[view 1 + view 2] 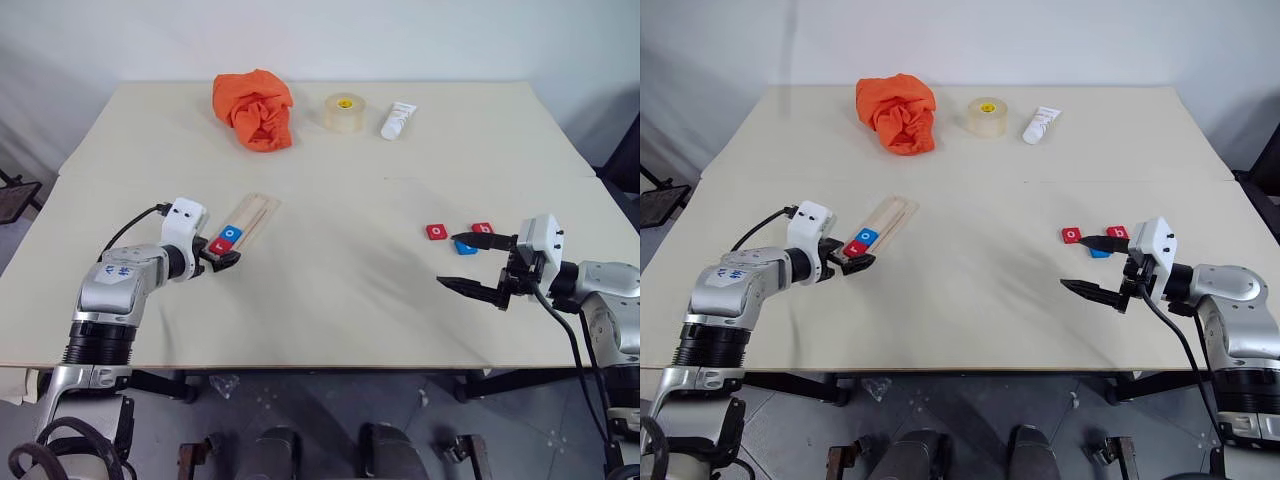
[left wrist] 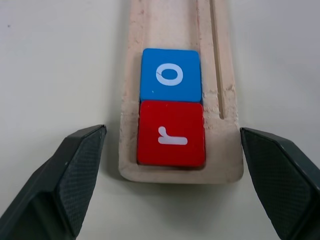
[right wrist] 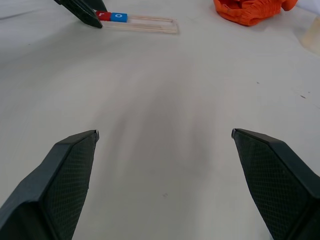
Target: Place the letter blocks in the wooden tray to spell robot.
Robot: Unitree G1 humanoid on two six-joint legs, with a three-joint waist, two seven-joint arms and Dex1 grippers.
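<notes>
Tray [image 2: 131, 100] already holding red r [image 2: 171, 139], blue o [image 2: 170, 75]; left end effector [image 2: 172, 165] released, straddling tray end. Right end effector [image 1: 470, 262] released, hovering near loose tiles [image 1: 437, 231] at frame right; b tile needing square pickup next.

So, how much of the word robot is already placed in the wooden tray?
Two of five. The red r and blue o sit side by side at one end of the wooden tray. Nothing is in hand: the left gripper is open around that end, and the right gripper is open. Three tiles remain loose on the table by the right gripper.
</notes>
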